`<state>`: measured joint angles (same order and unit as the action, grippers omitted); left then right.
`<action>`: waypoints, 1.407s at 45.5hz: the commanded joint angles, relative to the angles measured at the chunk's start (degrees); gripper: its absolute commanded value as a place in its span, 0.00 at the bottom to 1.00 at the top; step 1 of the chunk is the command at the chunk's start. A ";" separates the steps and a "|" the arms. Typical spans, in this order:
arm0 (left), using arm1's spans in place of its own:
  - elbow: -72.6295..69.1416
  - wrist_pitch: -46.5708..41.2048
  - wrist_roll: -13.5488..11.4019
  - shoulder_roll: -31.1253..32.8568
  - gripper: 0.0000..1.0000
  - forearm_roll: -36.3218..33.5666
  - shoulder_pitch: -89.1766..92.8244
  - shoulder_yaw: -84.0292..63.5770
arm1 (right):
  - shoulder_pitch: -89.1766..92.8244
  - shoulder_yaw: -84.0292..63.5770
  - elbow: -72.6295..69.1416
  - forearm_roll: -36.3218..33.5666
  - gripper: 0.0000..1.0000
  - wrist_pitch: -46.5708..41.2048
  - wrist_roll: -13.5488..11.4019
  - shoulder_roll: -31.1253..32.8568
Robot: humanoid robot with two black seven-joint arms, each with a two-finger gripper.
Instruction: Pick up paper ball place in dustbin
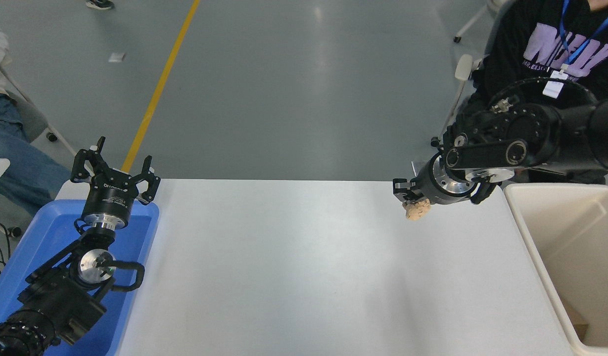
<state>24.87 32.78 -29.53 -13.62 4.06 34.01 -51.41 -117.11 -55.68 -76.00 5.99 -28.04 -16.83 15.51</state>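
- Holding the paper ball (416,209) between closed fingers, the right gripper (407,194) hangs above the white table (304,267).
- From this gripper the dustbin (531,232) lies to the right and a little nearer the camera, so the right arm is clearly the closer one.
- The left gripper (116,165), fingers spread, is parked over the blue tray (36,232).
- Readable writing: large purple lettering on the person's black hoodie, and some small print on the left gripper, too small to read.
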 commanded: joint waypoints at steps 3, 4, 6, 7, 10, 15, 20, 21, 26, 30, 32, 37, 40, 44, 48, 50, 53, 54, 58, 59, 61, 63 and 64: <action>0.00 0.01 0.00 0.00 0.99 -0.01 0.01 0.00 | -17.18 -1.98 -3.54 0.08 0.00 -16.96 0.05 4.01; 0.00 0.01 0.00 0.00 0.99 -0.01 0.01 0.00 | -17.71 -1.98 -3.54 0.08 0.00 -16.96 0.05 4.09; 0.00 0.01 0.00 0.00 0.99 -0.01 0.01 0.00 | -18.41 -2.06 -3.54 0.08 0.00 -16.96 0.05 4.27; 0.00 0.01 0.00 0.00 0.99 -0.01 0.01 0.00 | -18.50 -2.15 -3.54 0.08 0.00 -16.96 0.05 4.44; 0.00 0.01 0.00 0.00 0.99 -0.01 0.01 0.09 | -18.51 -2.15 -3.45 0.08 0.00 -16.96 0.05 4.80; 0.00 0.01 0.00 0.00 0.99 -0.01 0.01 0.00 | -18.15 -2.42 -3.28 0.17 0.00 -16.96 -0.04 5.23; 0.00 0.01 0.00 0.00 0.99 -0.01 0.01 0.00 | -17.89 -2.50 -3.01 0.17 0.00 -16.96 -0.04 9.09; 0.00 0.01 0.00 0.00 0.99 -0.01 0.01 0.00 | -17.72 -2.50 -2.93 0.17 0.00 -16.96 -0.04 9.97; 0.00 0.01 0.00 0.00 0.99 -0.01 0.01 0.09 | -17.71 -4.78 -2.93 0.43 0.00 -16.96 -0.13 13.40; -0.17 0.01 0.00 0.00 0.99 -0.01 0.01 0.09 | -18.42 -8.30 -2.14 1.48 0.00 -16.96 -0.31 16.92; -0.44 0.01 0.00 0.00 0.99 -0.01 0.01 0.09 | -18.51 -10.05 -1.26 2.71 0.00 -16.96 -0.31 18.41; -0.44 0.01 0.00 0.09 0.99 -0.10 0.01 0.09 | -18.33 -13.49 1.81 4.73 0.00 -16.96 -0.31 23.86; -0.44 0.01 0.00 0.09 0.99 -0.01 0.01 0.09 | -17.19 -14.72 4.27 5.79 0.00 -16.96 -0.31 28.34; -0.44 0.01 0.00 0.09 0.99 -0.01 0.01 0.09 | -12.90 -14.81 9.01 7.72 0.00 -16.96 -0.31 33.00; -0.44 0.01 0.00 0.09 0.99 -0.01 0.01 0.09 | -6.04 -13.49 13.76 9.48 0.00 -16.96 -0.22 36.87; -0.44 0.01 0.00 0.09 0.99 -0.01 0.01 0.09 | -2.79 -12.35 15.35 10.10 0.00 -16.96 -0.22 38.45; -0.44 0.01 0.00 0.09 0.99 -0.01 0.01 0.09 | 2.66 -10.95 16.76 10.45 0.00 -13.98 -0.22 40.21; -0.44 0.01 0.00 0.09 0.99 -0.01 0.01 0.09 | 4.50 -10.42 17.11 10.45 0.00 -12.40 -0.13 40.48; -0.44 0.01 0.00 0.09 0.99 -0.10 0.01 0.09 | 11.71 -8.83 18.34 10.45 0.00 -5.11 -0.13 41.10; -0.44 0.01 0.00 0.09 0.99 -0.01 0.01 0.09 | 13.47 -8.57 18.69 10.45 0.00 -3.00 -0.13 41.10; -0.44 0.01 0.00 0.09 0.99 -0.01 0.01 0.09 | 17.60 -7.61 19.31 10.36 0.00 2.62 -0.04 41.10; -0.44 0.01 0.00 0.09 0.99 -0.01 0.01 0.09 | 21.03 -6.38 19.84 9.92 0.00 7.45 -0.04 41.01; -0.44 0.01 0.00 0.09 0.99 -0.01 0.01 0.09 | 22.79 -5.85 20.19 9.66 0.00 9.83 -0.04 41.01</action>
<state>24.44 32.78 -29.54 -13.53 4.05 34.01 -51.33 -111.78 -65.48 -60.58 15.38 -35.61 -17.00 53.26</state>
